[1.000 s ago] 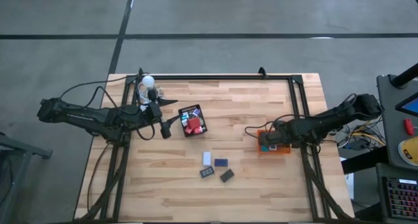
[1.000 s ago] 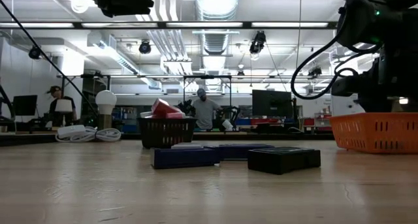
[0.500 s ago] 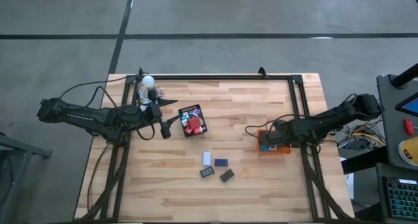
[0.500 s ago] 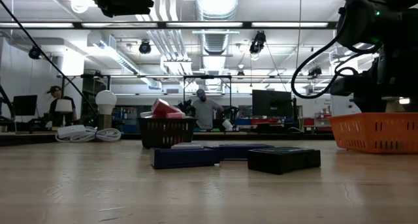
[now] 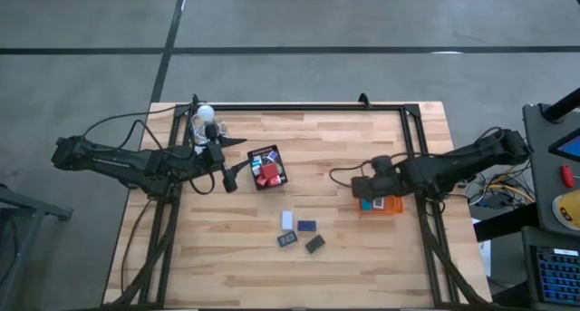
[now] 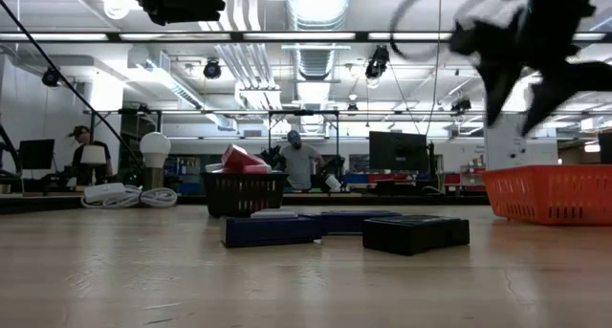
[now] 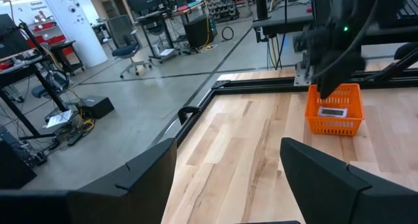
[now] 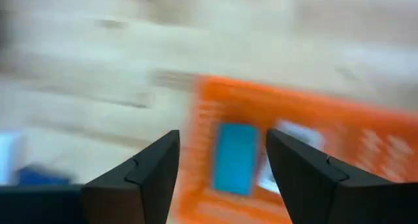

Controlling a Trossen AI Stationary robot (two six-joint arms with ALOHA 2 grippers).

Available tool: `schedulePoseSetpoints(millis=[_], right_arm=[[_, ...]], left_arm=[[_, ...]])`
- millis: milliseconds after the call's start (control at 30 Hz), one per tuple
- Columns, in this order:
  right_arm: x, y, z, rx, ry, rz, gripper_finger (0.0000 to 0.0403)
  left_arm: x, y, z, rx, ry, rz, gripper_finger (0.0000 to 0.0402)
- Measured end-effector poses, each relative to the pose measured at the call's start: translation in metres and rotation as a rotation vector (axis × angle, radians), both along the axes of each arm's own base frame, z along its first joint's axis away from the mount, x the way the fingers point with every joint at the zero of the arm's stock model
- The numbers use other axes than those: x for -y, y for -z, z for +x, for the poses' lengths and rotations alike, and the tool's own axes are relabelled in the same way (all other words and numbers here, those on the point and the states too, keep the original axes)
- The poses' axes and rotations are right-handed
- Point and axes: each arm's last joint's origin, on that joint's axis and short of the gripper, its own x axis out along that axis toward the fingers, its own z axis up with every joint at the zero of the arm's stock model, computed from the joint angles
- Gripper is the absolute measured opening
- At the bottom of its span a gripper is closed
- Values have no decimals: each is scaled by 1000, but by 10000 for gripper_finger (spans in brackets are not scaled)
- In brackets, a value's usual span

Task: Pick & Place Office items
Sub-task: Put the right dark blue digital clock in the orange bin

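Several small office items lie on the wooden table in the high view: a white piece (image 5: 287, 220), a blue piece (image 5: 307, 226) and two black pieces (image 5: 288, 240) (image 5: 314, 244). The black mesh tray (image 5: 266, 168) holds red and blue pieces. The orange tray (image 5: 382, 205) holds a blue piece (image 8: 232, 157) and a white piece (image 8: 294, 136). My right gripper (image 5: 361, 188) (image 8: 222, 145) is open and empty, above the orange tray's left edge. My left gripper (image 5: 230, 181) (image 7: 228, 152) is open and waits just left of the mesh tray.
A white round bulb (image 5: 207, 112) with cords sits at the table's far left corner. A black frame rail (image 5: 308, 107) runs along the far edge and down both sides. Bare wood lies between the two trays and along the near edge. People stand in the room behind (image 6: 302, 164).
My right gripper has risen out of the orange tray and swung toward the table's left, fast enough to blur in the low and wrist views. The left arm and the loose pieces have stayed put.
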Motion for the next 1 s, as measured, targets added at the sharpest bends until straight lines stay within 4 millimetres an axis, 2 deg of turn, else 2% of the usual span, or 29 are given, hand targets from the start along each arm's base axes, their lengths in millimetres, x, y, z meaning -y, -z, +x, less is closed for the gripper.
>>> schedulePoseSetpoints(millis=[100, 233, 333, 467, 600, 833, 1000], right_arm=[[-6, -18, 14, 76, -180, -101, 222], [-12, -30, 31, 98, -432, -254, 221], [-14, -30, 45, 59, -607, -383, 221], [-23, -25, 72, 111, -791, -466, 221], [-33, -9, 101, 143, -991, -508, 221], [-56, 28, 139, 79, -1346, -387, 221], [-63, 51, 162, -31, -1440, -389, 221]], left_arm=[[0, 0, 0, 0, 0, 0, 275], [0, 0, 0, 0, 0, 0, 275], [0, 0, 0, 0, 0, 0, 275], [0, 0, 0, 0, 0, 0, 275], [0, 0, 0, 0, 0, 0, 275], [0, 0, 0, 0, 0, 0, 275], [0, 0, 0, 0, 0, 0, 275]])
